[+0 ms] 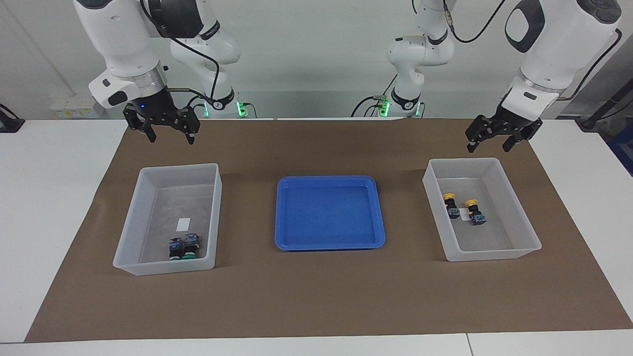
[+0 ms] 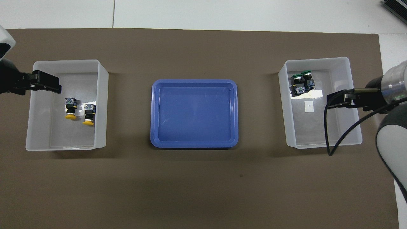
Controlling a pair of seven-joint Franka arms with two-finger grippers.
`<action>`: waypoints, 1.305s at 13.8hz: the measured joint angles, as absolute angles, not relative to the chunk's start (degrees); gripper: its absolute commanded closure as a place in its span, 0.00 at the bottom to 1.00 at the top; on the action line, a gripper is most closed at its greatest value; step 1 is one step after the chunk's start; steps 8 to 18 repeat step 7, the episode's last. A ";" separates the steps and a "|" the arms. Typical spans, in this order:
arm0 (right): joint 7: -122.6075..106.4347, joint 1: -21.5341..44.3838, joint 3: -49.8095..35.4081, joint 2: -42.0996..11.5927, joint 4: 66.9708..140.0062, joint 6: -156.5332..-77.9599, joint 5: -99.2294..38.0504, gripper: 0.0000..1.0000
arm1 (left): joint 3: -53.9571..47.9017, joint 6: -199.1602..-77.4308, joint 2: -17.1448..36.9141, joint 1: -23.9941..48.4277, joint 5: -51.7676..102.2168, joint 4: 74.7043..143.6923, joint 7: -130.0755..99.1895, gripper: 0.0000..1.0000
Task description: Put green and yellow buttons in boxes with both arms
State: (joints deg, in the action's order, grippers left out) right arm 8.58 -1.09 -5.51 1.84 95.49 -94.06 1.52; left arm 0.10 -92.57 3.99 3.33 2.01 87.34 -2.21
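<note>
1. Your left gripper (image 1: 497, 138) hangs with fingers spread and empty over the robot-side rim of the box (image 1: 519, 207) holding both yellow buttons (image 1: 450, 203) (lying side by side).
2. Your right gripper (image 1: 170, 134), likewise spread and empty, hangs above the other box (image 1: 143, 217), where both green buttons (image 1: 184, 246) lie touching.
3. The blue tray (image 1: 329, 232) sits between the boxes.

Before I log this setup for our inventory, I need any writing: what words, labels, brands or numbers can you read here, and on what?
None can be read.
White sticker in the box with the green buttons: looks blank.
White sticker in the box under the yellow buttons: mostly hidden.
Small mark on each arm's base joint: too small to read.
Blue tray: no writing.
</note>
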 measured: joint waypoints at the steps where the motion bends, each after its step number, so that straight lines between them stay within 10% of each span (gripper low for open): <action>1: 8.48 -1.09 -5.51 1.86 95.50 -94.10 1.56 0.00 | 0.17 -92.57 3.83 3.03 2.01 87.62 -2.21 0.00; 18: 8.42 -1.08 -5.51 1.91 95.63 -94.12 1.57 0.00 | 0.16 -92.60 3.47 2.69 2.01 88.07 -2.21 0.00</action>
